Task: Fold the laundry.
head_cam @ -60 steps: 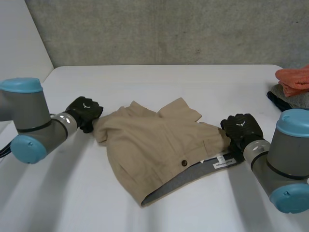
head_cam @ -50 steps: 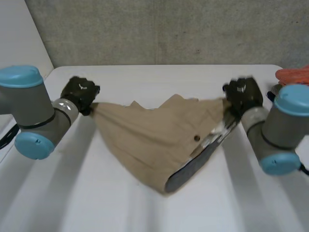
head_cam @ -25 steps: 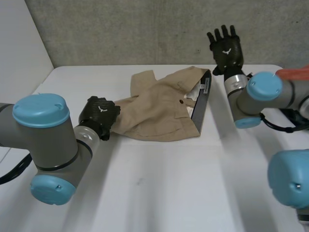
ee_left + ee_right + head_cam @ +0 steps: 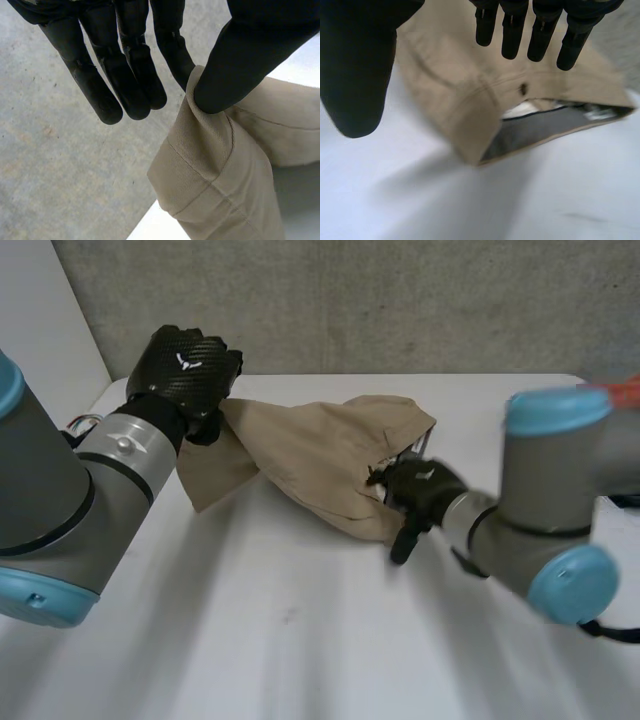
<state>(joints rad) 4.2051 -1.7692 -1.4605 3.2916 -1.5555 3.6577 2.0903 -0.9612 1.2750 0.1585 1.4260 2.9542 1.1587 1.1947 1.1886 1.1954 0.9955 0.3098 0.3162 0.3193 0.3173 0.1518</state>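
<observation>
Shorts of tan cotton twill with a grey-lined waistband are what I am working. They lie bunched across the middle of the white desk, with one end lifted. Nearest me, my right hand hangs at the waistband end, its fingers straight and apart from the thumb, holding nothing. The open waistband, grey lining showing, sits just beyond its fingertips. Farther off and raised above the desk, my left hand has a leg hem pinched between thumb and fingers, so cloth drapes down from it to the heap. The long axis therefore runs from that far left grip down to the waistband at the near right. I judge the right hand is the one placed to take the waistband next. I cannot tell whether its fingertips touch the cloth, nor how the second leg lies inside the bunch.
</observation>
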